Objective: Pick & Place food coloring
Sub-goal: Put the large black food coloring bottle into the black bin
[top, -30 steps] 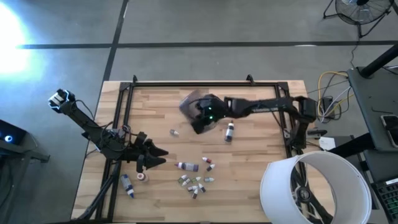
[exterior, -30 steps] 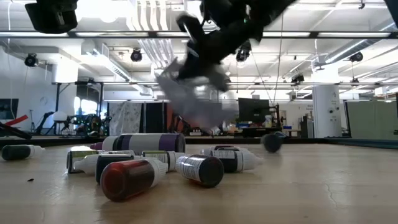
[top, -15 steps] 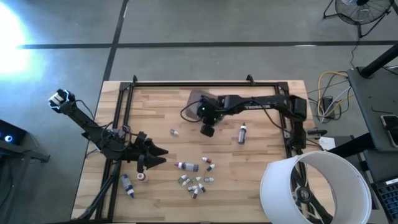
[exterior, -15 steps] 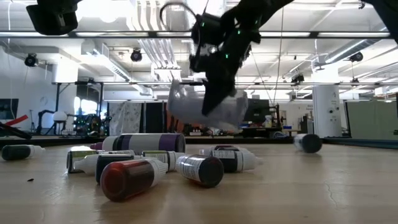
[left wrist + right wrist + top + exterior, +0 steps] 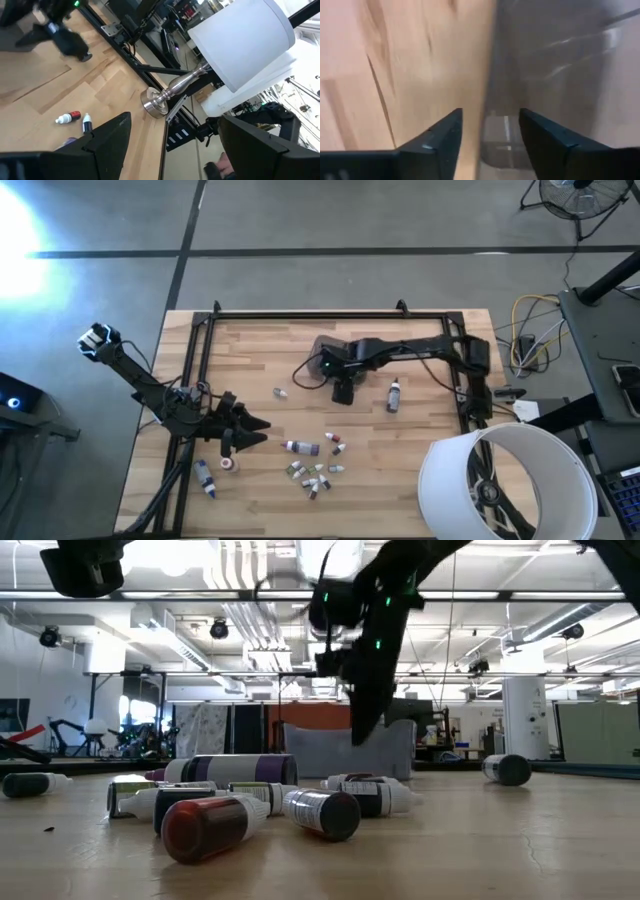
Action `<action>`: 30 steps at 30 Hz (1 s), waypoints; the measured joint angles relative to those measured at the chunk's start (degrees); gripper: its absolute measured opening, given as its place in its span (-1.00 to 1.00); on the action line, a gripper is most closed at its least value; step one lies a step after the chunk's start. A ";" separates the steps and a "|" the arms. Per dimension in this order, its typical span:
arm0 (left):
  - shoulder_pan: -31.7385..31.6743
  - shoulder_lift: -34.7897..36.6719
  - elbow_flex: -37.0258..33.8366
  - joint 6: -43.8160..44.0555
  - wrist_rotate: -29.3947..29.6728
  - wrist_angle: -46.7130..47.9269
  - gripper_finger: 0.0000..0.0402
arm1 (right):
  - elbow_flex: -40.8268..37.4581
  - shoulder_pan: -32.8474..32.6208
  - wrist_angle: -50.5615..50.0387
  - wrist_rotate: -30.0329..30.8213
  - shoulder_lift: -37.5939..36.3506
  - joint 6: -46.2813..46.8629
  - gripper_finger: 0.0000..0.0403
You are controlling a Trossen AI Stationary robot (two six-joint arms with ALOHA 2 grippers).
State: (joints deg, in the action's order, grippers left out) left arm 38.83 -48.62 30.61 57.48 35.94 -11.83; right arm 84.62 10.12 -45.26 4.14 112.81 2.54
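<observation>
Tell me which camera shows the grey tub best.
The low view: the grey tub stands upright on the table, one whole side visible. The high view shows it under the right arm; the right wrist view, part of it, blurred; the left wrist view, nothing clear.

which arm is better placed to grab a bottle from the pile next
Left, probably. The left gripper sits open beside the cluster of small plastic dropper bottles, while the right gripper is farther away, at the grey translucent rectangular tub.

Bottles in front, tub behind

A cluster of bottles [image 5: 315, 470] lies near the table's [image 5: 420, 480] front edge; the tub [image 5: 330, 352] sits behind it, one bottle [image 5: 393, 395] to its right.
</observation>
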 joint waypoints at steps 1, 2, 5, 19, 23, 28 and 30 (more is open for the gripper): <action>0.00 0.00 0.00 -0.11 0.00 0.08 0.37 | 0.00 -0.17 0.03 1.43 -1.65 0.52 0.02; 0.00 0.00 0.00 -0.16 0.00 0.13 0.37 | 0.00 -0.37 -0.11 2.48 -3.62 1.67 0.07; 0.00 -0.01 0.00 -0.40 0.02 0.44 0.37 | -0.13 -0.48 -1.65 5.19 -9.76 9.17 0.18; -0.09 -0.02 0.00 -3.46 0.68 1.02 0.37 | -21.52 5.15 -12.19 3.91 -22.50 62.50 0.25; -0.09 -0.02 0.00 -3.57 0.70 1.73 0.37 | -27.52 4.70 -10.86 1.16 -23.18 67.40 0.22; -0.07 -0.02 0.00 -3.72 0.70 2.05 0.37 | -32.74 4.64 -3.59 -0.11 -23.12 71.03 0.17; -0.07 -0.02 0.00 -3.71 0.70 2.17 0.37 | -33.79 4.62 -1.18 0.23 -23.12 72.39 0.15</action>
State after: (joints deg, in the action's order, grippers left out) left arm 38.76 -48.64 30.61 53.77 36.64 -9.66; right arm 50.83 14.74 -46.44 4.36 89.69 74.93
